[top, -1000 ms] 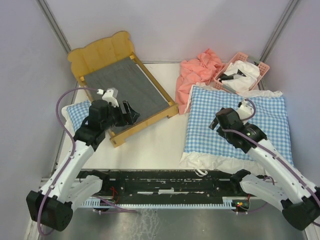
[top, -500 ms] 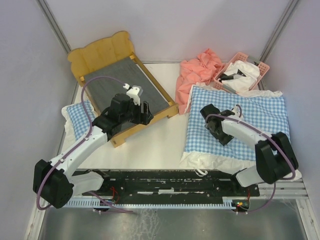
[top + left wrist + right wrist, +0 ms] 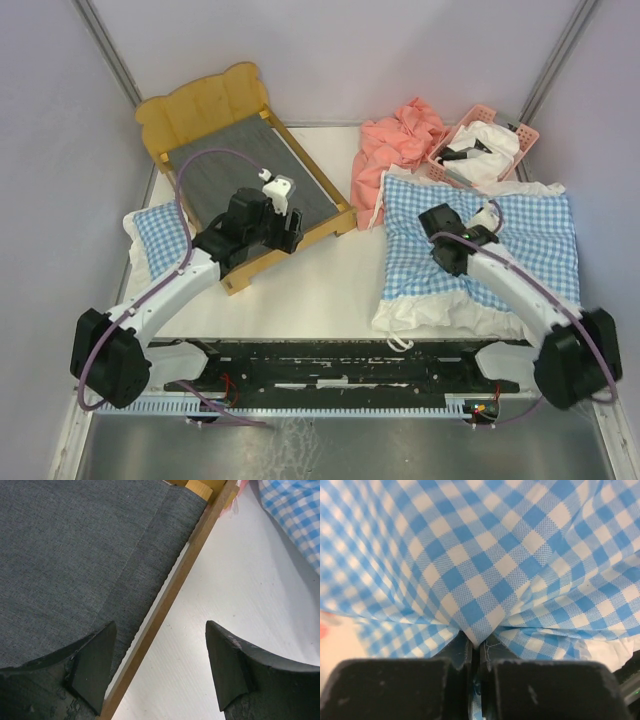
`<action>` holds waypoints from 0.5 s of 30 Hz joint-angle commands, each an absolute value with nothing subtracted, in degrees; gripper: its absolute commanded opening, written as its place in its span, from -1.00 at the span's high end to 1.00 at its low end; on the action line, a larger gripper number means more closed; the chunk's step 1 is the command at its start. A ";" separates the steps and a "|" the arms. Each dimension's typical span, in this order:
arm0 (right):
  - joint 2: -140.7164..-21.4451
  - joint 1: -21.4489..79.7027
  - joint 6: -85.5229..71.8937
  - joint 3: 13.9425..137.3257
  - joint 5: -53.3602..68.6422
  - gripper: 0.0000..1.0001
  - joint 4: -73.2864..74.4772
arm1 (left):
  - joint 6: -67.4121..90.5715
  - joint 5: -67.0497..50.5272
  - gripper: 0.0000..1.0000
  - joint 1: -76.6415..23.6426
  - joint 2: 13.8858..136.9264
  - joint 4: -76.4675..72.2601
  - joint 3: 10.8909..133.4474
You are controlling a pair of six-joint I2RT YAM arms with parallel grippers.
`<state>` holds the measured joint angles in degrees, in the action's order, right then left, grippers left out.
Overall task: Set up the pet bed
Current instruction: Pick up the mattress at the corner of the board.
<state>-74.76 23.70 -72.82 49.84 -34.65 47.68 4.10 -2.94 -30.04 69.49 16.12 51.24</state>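
Observation:
The pet bed [image 3: 200, 105], a light-wood frame with a wavy headboard and grey fabric base, stands at the back left. My left gripper [image 3: 290, 226] hovers open over its foot rail. In the left wrist view the gripper [image 3: 160, 632] straddles the wooden rail [image 3: 172, 595], with one finger over the grey base [image 3: 75, 555] and the other over the white table. My right gripper [image 3: 447, 250] is shut on a pinched fold of the blue-and-white checked blanket [image 3: 525, 235]. The right wrist view shows the blanket fabric [image 3: 485, 555] puckering into the closed gripper [image 3: 479, 645].
A small checked pillow [image 3: 155, 230] lies left of the bed, partly under the left arm. A pink cloth [image 3: 400, 140] is heaped at the back, next to a pink basket [image 3: 495, 140] holding white cloth. White table [image 3: 320, 275] separates bed and blanket.
My right gripper has closed on the blanket and bunched it up, so its near-left part now wrinkles. The left arm has moved slightly right over the bed.

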 commanded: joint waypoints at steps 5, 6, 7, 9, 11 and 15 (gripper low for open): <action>-46.16 23.37 -63.40 54.65 -44.22 0.96 50.00 | -6.56 -3.15 -0.57 -30.33 72.53 16.10 52.19; -44.13 23.32 -62.65 55.84 -44.67 0.95 50.05 | -7.65 -3.06 -0.57 -30.37 72.92 16.23 52.17; -42.34 23.35 -61.72 57.13 -45.04 0.95 50.18 | -8.92 -3.18 -0.57 -30.33 73.29 16.32 52.35; -39.95 23.33 -59.75 60.28 -45.97 0.95 50.12 | -10.72 -3.95 -0.53 -30.30 73.72 16.15 52.24; -38.79 23.38 -57.26 63.52 -47.48 0.95 49.66 | -12.05 -5.82 -0.51 -30.32 73.74 15.65 51.47; -38.34 23.36 -54.35 69.46 -49.30 0.96 49.74 | -13.05 -7.92 -0.36 -30.34 75.68 15.99 50.00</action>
<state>-38.87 23.51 -59.44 62.70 -42.68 52.62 -8.10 -4.69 -30.11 74.15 17.08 50.92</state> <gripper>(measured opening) 0.045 0.717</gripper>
